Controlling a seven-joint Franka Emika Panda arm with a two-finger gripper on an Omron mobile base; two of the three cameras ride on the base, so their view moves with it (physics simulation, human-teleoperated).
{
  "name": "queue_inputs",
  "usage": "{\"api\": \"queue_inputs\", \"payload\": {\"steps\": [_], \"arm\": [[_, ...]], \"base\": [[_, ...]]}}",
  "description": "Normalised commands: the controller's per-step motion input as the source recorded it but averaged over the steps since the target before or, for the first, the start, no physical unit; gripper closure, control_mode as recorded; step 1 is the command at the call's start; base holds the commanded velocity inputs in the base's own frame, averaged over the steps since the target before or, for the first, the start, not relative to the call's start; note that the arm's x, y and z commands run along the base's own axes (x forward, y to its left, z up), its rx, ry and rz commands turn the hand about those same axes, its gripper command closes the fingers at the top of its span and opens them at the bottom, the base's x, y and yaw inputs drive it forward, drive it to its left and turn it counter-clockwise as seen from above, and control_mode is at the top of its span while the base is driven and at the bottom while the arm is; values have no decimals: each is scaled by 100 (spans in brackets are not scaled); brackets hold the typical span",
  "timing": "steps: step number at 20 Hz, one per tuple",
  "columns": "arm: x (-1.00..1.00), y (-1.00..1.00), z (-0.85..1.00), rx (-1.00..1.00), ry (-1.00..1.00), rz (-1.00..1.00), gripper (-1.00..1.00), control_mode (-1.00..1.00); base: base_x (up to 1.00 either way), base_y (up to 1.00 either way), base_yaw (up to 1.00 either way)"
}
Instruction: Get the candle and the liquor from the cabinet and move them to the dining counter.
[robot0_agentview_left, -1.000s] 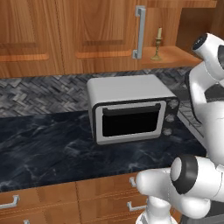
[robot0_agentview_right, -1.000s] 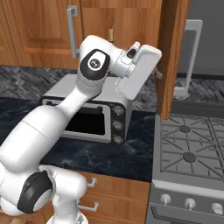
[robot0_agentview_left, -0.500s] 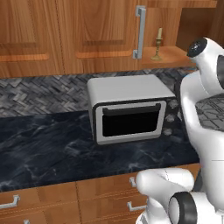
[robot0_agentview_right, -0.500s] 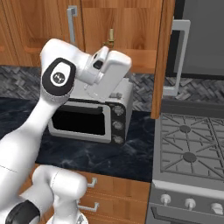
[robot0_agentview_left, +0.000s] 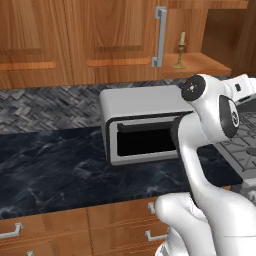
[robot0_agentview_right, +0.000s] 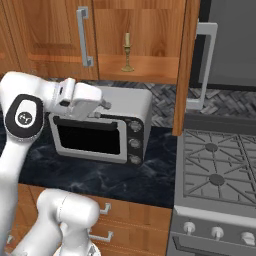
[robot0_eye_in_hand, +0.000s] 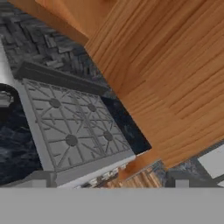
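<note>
The candle (robot0_agentview_left: 180, 50) (robot0_agentview_right: 127, 51), a cream stick in a small brass holder, stands upright on the bottom shelf of the open wooden cabinet (robot0_agentview_left: 115, 40) (robot0_agentview_right: 145, 30). My gripper (robot0_agentview_right: 104, 105) (robot0_eye_in_hand: 110, 180) hangs open and holds nothing. It is in front of the toaster oven's top, below and left of the candle and well apart from it. In the hand view the dark fingertips (robot0_eye_in_hand: 41, 178) stand wide apart and face the stove and the open cabinet door (robot0_eye_in_hand: 166, 78). The liquor and the dining counter are out of view.
A grey toaster oven (robot0_agentview_left: 145, 125) (robot0_agentview_right: 100, 130) sits on the dark marble worktop (robot0_agentview_left: 50, 165) under the cabinet. A gas stove (robot0_agentview_right: 220, 170) (robot0_eye_in_hand: 70, 127) stands to its right. The open cabinet door (robot0_agentview_right: 182, 65) juts forward with its bar handle (robot0_agentview_right: 205, 65).
My hand has swung down and to the left, away from the cabinet shelf, to the level of the toaster oven's top. The jaws have opened wider. The candle has stayed in place.
</note>
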Motion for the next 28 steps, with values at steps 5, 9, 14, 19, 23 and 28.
{"api": "queue_inputs", "payload": {"steps": [5,9,14,19,23,28], "arm": [[36,93,4,15,-27,9,-100,-100],[52,81,16,20,-22,10,-100,-100],[58,66,11,18,-24,14,-100,-100],[35,20,6,9,-19,17,-100,-100],[14,0,-2,0,-1,0,-100,-100],[23,0,28,0,-26,7,-100,-100]], "base": [[0,0,0],[0,0,0],[0,0,0],[0,0,0],[0,0,0],[0,0,0]]}}
